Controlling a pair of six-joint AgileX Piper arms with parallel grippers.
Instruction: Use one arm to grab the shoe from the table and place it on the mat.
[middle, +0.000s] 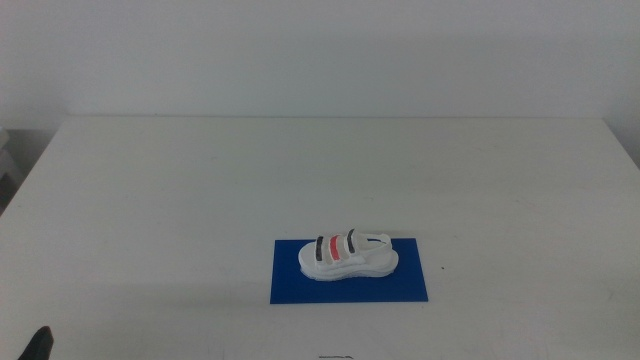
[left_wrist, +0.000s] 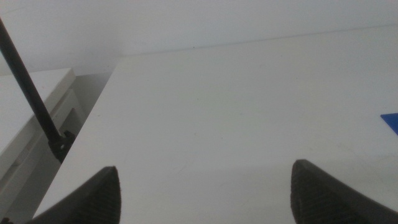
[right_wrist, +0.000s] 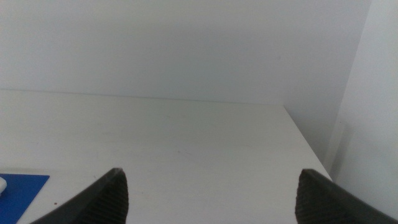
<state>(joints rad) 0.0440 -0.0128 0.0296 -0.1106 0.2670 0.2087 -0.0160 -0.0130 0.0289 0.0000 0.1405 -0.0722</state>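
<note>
The shoe sits on the mat right now, sole down, lying lengthwise along the blue rectangle, and as far as I can see all of it is inside the mat's edges. Nothing is touching it. So by my reckoning the job is done: shoe grabbed, shoe placed, and only the parking of my arms is left, if anything.

My left end effector hangs low over bare table, well apart from the shoe; its two dark jaws stand wide apart and hold nothing. From the left wrist I catch just a sliver of blue mat at the frame's edge. In the middle view only a dark tip shows at the bottom left corner, which I take for that same end effector.

My right end effector is out of the middle view entirely. Its jaws are spread wide too, empty, with a corner of the mat and a hint of the white shoe off to one side.
</note>
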